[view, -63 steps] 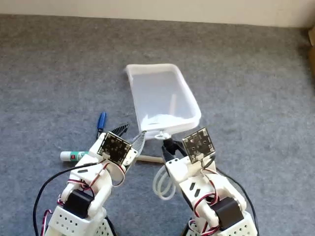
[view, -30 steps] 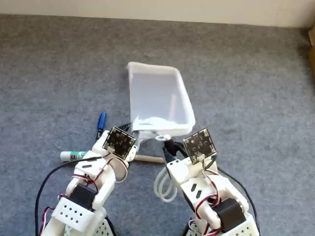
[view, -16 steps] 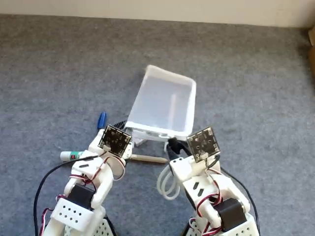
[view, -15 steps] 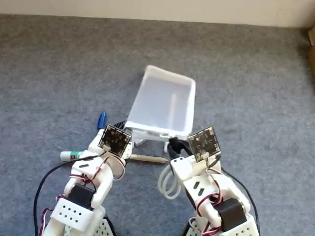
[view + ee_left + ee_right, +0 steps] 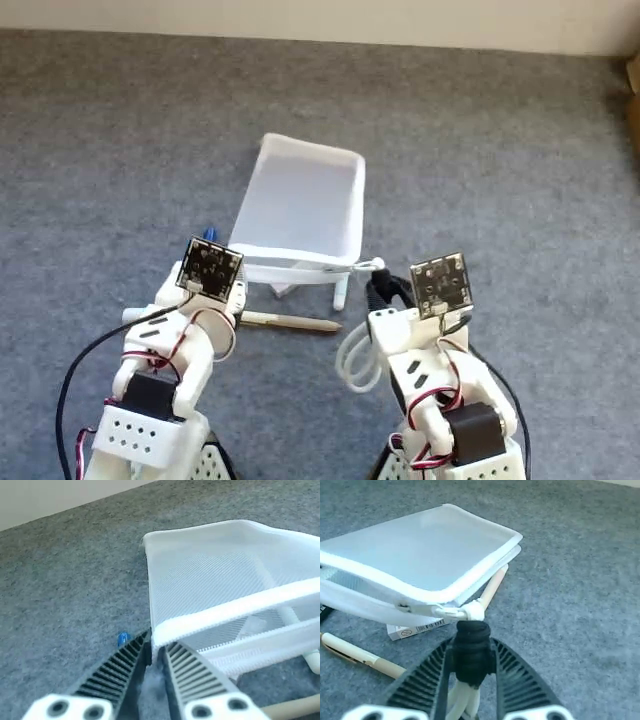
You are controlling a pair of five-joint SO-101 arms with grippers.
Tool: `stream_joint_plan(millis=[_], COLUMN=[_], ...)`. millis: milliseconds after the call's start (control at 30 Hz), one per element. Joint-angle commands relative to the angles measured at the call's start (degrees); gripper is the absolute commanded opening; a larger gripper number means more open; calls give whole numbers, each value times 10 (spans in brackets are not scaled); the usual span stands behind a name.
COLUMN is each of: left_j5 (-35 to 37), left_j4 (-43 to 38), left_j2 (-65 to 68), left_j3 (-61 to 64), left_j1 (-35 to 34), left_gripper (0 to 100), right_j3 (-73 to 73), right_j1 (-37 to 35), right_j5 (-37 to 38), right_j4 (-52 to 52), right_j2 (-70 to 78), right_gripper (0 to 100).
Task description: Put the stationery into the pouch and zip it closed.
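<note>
The white mesh pouch [image 5: 300,205] lies tilted in the middle of the grey carpet. My left gripper [image 5: 240,266] is shut on the near left corner of the pouch [image 5: 225,575], its fingertips [image 5: 135,652] pinching the rim. At the other end of the rim, my right gripper [image 5: 379,287] is shut on the black cord of the white zipper pull [image 5: 471,611]. A beige pen [image 5: 290,321] lies on the carpet between the arms. A blue pen [image 5: 122,639] peeks out beside the left gripper. A small white labelled block [image 5: 417,627] lies under the pouch [image 5: 420,560].
A pale stick [image 5: 493,586] lies beneath the pouch's near right corner. A white looped cable [image 5: 352,365] hangs by the right arm. A glue stick's end [image 5: 130,316] shows behind the left arm. Open carpet surrounds the pouch on the far side and right.
The pouch has swung and slid left. The left arm drew back to the left with the corner, and the right arm moved right with the zipper pull, stretching the rim.
</note>
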Motion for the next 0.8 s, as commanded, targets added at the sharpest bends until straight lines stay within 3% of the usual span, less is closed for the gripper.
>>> stream_joint_plan(millis=[0,767], left_j5=[-6,-4], left_j4=[4,6], left_j2=[5,5], left_j3=[-34,-42], left_j1=[-15,-39], left_gripper=[7,7], right_j3=[-39,-2], right_j1=[34,41], right_j5=[-1,-1], right_j4=[-22,-56], right_j2=[-9,-9], right_gripper=[5,35])
